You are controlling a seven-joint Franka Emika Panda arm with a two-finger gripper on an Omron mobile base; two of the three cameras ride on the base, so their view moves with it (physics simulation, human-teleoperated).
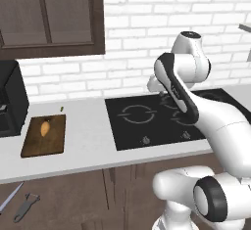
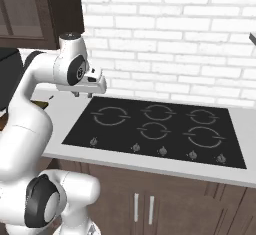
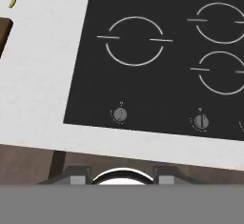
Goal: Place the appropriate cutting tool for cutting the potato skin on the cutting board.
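One small grey fork-headed peeler (image 1: 26, 206) lies in the open drawer; hand (image 2: 84, 93) open, empty.

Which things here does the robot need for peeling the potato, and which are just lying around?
For the job:
- peeler, lying low in front of the counter
- potato, on the board
- cutting board

Just lying about:
- knife, next to the peeler
- stove
- coffee machine
- small green bit behind the board
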